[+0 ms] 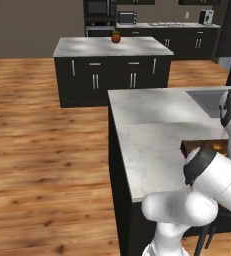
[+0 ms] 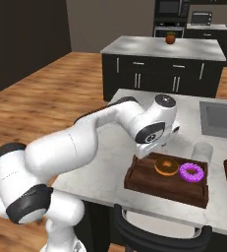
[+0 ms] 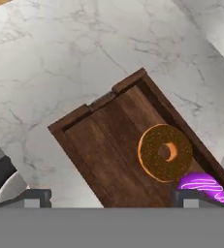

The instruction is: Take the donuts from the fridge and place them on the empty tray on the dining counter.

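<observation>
Both donuts, orange one [image 3: 165, 152] & purple one [image 3: 203, 186], are lying side by side on the tray [image 3: 105, 150], which is sitting on the counter [image 2: 107, 162]. Prob light, soft, icing smearable; best pinching across the ring. Gripper [image 3: 111, 197] is hovering above, jaws spread wide, holding nothing.

bare marble desk [image 2: 110, 167] left of the tray [image 2: 149, 179] wide open, two donuts [image 2: 166, 166] hogging its right half, glass [image 2: 202, 151] just behind
</observation>
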You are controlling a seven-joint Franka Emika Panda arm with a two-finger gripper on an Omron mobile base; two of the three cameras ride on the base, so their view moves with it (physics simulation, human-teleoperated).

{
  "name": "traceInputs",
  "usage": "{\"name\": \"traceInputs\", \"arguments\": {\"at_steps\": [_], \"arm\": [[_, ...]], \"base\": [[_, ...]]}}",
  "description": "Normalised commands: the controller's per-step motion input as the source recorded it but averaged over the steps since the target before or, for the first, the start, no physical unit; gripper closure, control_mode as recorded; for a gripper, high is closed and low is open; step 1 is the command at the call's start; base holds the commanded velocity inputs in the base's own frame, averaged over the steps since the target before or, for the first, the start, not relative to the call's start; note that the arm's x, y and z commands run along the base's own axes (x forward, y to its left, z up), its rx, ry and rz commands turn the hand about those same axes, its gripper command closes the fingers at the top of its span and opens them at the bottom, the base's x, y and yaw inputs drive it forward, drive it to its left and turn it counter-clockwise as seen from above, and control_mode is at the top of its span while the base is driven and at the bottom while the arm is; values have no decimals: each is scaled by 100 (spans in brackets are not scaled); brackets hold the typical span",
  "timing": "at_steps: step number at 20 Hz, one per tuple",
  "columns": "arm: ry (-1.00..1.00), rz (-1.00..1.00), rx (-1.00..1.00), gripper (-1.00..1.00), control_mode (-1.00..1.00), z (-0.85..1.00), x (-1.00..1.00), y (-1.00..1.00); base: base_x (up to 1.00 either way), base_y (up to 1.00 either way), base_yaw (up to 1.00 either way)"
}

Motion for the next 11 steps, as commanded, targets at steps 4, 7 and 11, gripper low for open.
{"name": "traceInputs", "arguments": {"at_steps": [4,7,11], "arm": [[-34,1,-38,-100,-100,81,-100,100],[-41,0,-35,-100,-100,77,-100,88],[-61,0,-28,-100,-100,70,-94,42]], "base": [[0,0,0],[0,0,0],[0,0,0]]}}
